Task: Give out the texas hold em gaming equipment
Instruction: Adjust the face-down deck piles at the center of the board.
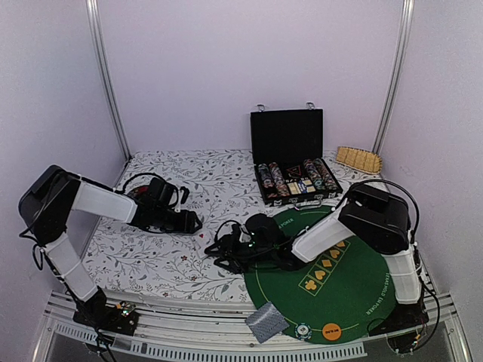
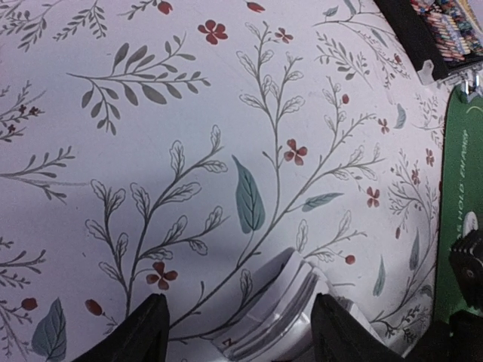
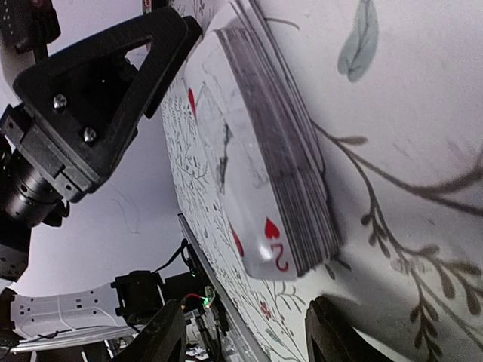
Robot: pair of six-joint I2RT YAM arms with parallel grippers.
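Left wrist view shows us the left claw (image 2: 240, 302) spread, with a stack of playing cards (image 2: 275, 313) between its fingers (image 2: 143, 335). The stack rests against one finger and stands clear of the other, so nothing is clamped.

From the right wrist, we see the right claw (image 3: 249, 305) turned on its side, its fingers apart and holding nothing. The stack lies face up on the flowered surface (image 3: 407, 151) just past its tips, a two of hearts on top, with one finger of the left claw at its far end.

From above, striped chips (image 1: 296, 179) fill an open case (image 1: 287, 136) beyond the right claw. A second deck (image 1: 266, 322), backs up, lies nearer the bases than either claw, beside a chip (image 1: 303, 329) and an orange disc (image 1: 330, 329) on a green mat (image 1: 339, 294).
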